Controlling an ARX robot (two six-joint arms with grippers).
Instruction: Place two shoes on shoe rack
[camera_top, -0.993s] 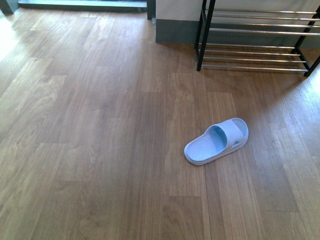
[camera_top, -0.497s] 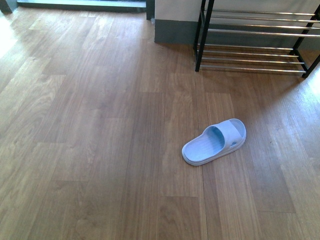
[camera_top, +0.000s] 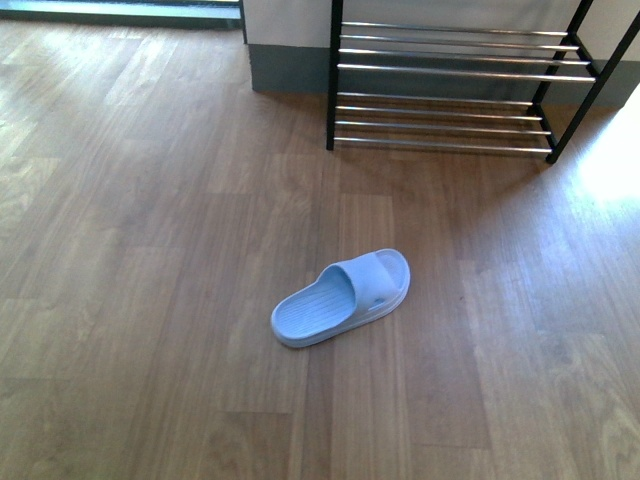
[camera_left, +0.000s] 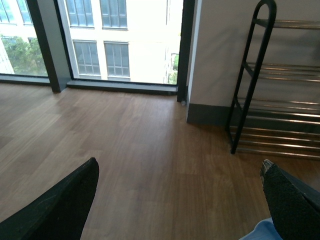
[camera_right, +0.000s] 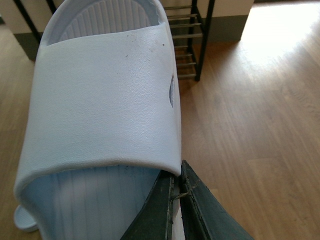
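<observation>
Up close, the right gripper (camera_right: 179, 176) is pinched shut on only the thin side edge of one pale blue slide (camera_right: 100, 100); so narrow a bite could let it swing or slip free. The left gripper (camera_left: 175, 200) hangs empty, jaws wide apart. Further out, the other slide (camera_top: 340, 298) lies on the floor (camera_top: 150, 250), short of the shoe rack (camera_top: 334, 80), whose chrome rods (camera_top: 440, 97) could tip a badly set sole.

My front camera looks down at the floor (camera_top: 150, 250), shoe rack (camera_top: 440, 70) upper right. Both low wrist cameras share that rack; the right's close against a sandal (camera_right: 100, 100)
</observation>
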